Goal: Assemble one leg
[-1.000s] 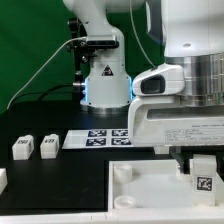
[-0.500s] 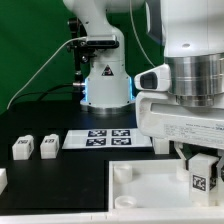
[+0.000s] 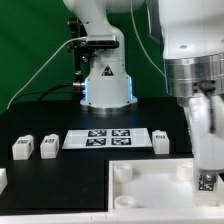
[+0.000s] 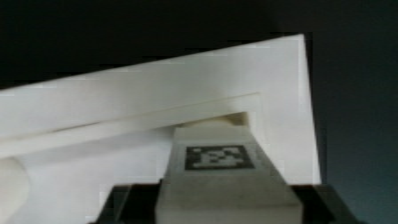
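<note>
In the wrist view my gripper [image 4: 222, 203] is shut on a leg [image 4: 221, 160], a small white block with a black-and-white marker facing the camera. Dark fingers [image 4: 135, 205] press on both its sides. The leg stands in a corner of the large white square base [image 4: 125, 105]. In the exterior view the gripper [image 3: 205, 172] is low at the exterior view's right, over the base's [image 3: 140, 190] corner there, with the held leg's marker [image 3: 205, 181] just showing.
Two loose legs [image 3: 22, 147] [image 3: 47, 146] stand at the exterior view's left, and another [image 3: 160, 140] beside the marker board [image 3: 100, 137]. A white piece [image 3: 2, 179] shows at the left edge. The robot's base [image 3: 104, 80] stands behind.
The wrist has turned with the leg still held. The large white hand body no longer hides the loose leg beside the marker board.
</note>
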{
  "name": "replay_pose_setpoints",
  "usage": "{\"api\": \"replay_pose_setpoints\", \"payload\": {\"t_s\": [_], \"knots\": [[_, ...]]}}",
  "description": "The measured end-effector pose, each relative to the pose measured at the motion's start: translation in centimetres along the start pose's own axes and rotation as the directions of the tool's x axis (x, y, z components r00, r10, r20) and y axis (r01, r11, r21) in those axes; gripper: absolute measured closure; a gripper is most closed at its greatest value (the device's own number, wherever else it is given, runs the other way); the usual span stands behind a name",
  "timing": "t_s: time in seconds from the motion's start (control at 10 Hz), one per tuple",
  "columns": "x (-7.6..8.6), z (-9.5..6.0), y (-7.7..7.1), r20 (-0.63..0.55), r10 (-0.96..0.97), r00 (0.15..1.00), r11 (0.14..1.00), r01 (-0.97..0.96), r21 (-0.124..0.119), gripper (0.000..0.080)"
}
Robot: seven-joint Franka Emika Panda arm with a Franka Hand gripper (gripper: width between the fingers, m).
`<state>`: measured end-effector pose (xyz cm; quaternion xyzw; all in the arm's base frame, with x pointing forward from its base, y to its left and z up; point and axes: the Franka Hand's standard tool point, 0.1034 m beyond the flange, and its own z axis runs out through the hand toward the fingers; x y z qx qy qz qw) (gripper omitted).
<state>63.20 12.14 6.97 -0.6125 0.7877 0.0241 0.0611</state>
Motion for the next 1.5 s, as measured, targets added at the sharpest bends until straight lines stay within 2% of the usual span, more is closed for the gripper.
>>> {"api": "replay_pose_setpoints", "payload": {"t_s": [0.2, 0.4, 0.5, 0.6, 0.7, 0.8, 0.9, 1.1, 1.2, 1.5], "knots": [[0.0, -0.1, -0.1, 0.004, 0.142, 0.990, 0.990, -0.142, 0.004, 0.0506], [0.1, -0.1, -0.1, -0.002, 0.123, 0.992, 0.992, -0.123, 0.007, 0.0505], [0.1, 0.0, 0.0, -0.003, 0.118, 0.993, 0.993, -0.118, 0.007, 0.0326], [0.1, 0.0, 0.0, -0.003, 0.117, 0.993, 0.993, -0.117, 0.007, 0.0326], [0.1, 0.0, 0.0, -0.003, 0.115, 0.993, 0.993, -0.115, 0.007, 0.0210], [-0.1, 0.0, 0.1, -0.003, 0.113, 0.994, 0.994, -0.113, 0.006, 0.0162], [-0.5, -0.4, 0.4, 0.005, 0.109, 0.994, 0.994, -0.109, 0.022, 0.0153], [-1.7, -2.0, 1.7, 0.027, 0.104, 0.994, 0.994, -0.105, 0.027, 0.0151], [-2.3, -2.6, 1.9, 0.034, 0.097, 0.995, 0.995, -0.098, 0.031, 0.0151], [-2.6, -2.6, 2.1, 0.034, 0.087, 0.996, 0.996, -0.087, 0.023, 0.0151]]}}
